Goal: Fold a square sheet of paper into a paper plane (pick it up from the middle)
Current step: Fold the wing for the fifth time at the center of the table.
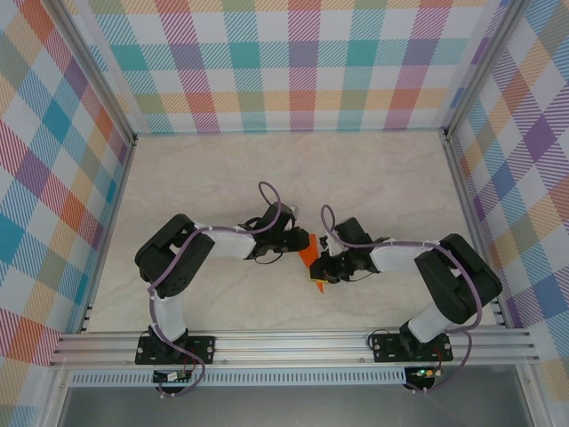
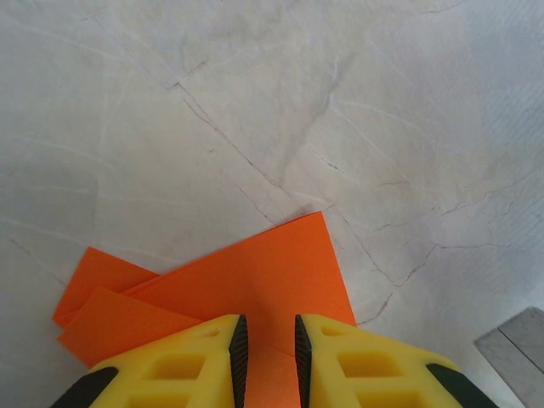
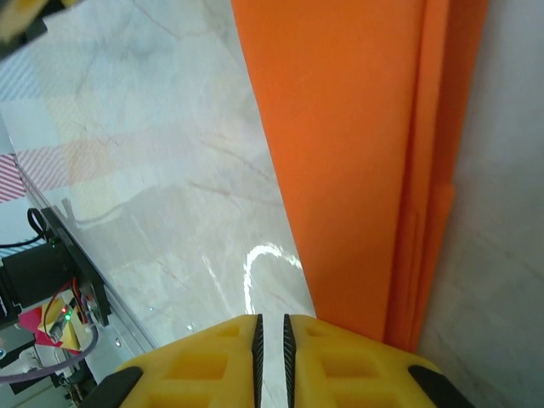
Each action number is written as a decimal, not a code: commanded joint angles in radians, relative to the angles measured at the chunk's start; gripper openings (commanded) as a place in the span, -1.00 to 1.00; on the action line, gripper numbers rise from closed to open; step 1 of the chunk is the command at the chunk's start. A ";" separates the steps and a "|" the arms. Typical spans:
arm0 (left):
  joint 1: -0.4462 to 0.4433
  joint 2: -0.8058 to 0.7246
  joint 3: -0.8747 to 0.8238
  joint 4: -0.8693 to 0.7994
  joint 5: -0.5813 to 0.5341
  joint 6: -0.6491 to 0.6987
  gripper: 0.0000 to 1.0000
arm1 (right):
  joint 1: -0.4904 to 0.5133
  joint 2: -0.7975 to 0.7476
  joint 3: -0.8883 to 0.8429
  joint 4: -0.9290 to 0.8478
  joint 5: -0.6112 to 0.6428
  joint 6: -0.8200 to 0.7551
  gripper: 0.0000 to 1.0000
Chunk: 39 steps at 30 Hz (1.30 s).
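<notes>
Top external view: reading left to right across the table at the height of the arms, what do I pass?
Left checked wall → left arm → folded orange paper → right arm → right checked wall.

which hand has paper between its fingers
The left hand: orange paper shows in the gap between its fingers. The right hand shows bare table in its gap, paper beside it.

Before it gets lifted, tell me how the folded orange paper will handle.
The paper looks thin, so probably light and floppy. Its stacked layers likely stiffen it along the creases. On the glossy table it may slide when pushed.
</notes>
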 commanded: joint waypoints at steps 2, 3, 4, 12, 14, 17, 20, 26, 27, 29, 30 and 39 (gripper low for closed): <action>-0.006 0.055 -0.017 -0.074 -0.050 0.005 -0.51 | 0.004 0.016 -0.042 -0.042 -0.042 -0.051 -0.65; -0.007 0.056 -0.015 -0.074 -0.048 0.006 -0.51 | 0.004 0.032 -0.043 -0.050 -0.047 -0.062 -0.65; -0.008 0.058 -0.014 -0.073 -0.048 0.005 -0.51 | 0.004 0.041 -0.044 -0.063 -0.046 -0.070 -0.66; -0.007 0.061 -0.005 -0.097 -0.052 0.018 -0.51 | 0.005 -0.026 -0.117 -0.080 -0.054 -0.093 -0.61; -0.007 0.062 -0.007 -0.093 -0.051 0.018 -0.52 | 0.007 -0.026 -0.125 -0.070 -0.071 -0.083 -0.61; -0.007 0.061 -0.010 -0.091 -0.049 0.018 -0.52 | 0.008 -0.040 -0.129 -0.085 -0.022 -0.070 -0.63; -0.008 0.055 -0.014 -0.092 -0.049 0.020 -0.51 | 0.007 -0.075 -0.128 -0.096 -0.012 -0.059 -0.65; -0.007 0.050 -0.016 -0.093 -0.032 0.018 -0.51 | 0.006 -0.194 -0.074 -0.126 0.072 -0.050 -0.60; -0.007 0.052 -0.017 -0.090 -0.032 0.016 -0.51 | 0.007 -0.197 -0.055 -0.116 0.066 -0.049 -0.59; -0.007 0.053 -0.016 -0.082 -0.026 0.011 -0.51 | 0.007 -0.183 -0.022 -0.086 0.034 -0.044 -0.58; -0.008 0.053 -0.017 -0.079 -0.025 0.010 -0.51 | 0.007 -0.167 -0.004 -0.075 0.033 -0.041 -0.59; -0.007 0.045 -0.018 -0.073 -0.013 0.005 -0.49 | 0.004 0.036 0.061 -0.034 0.069 -0.055 -0.58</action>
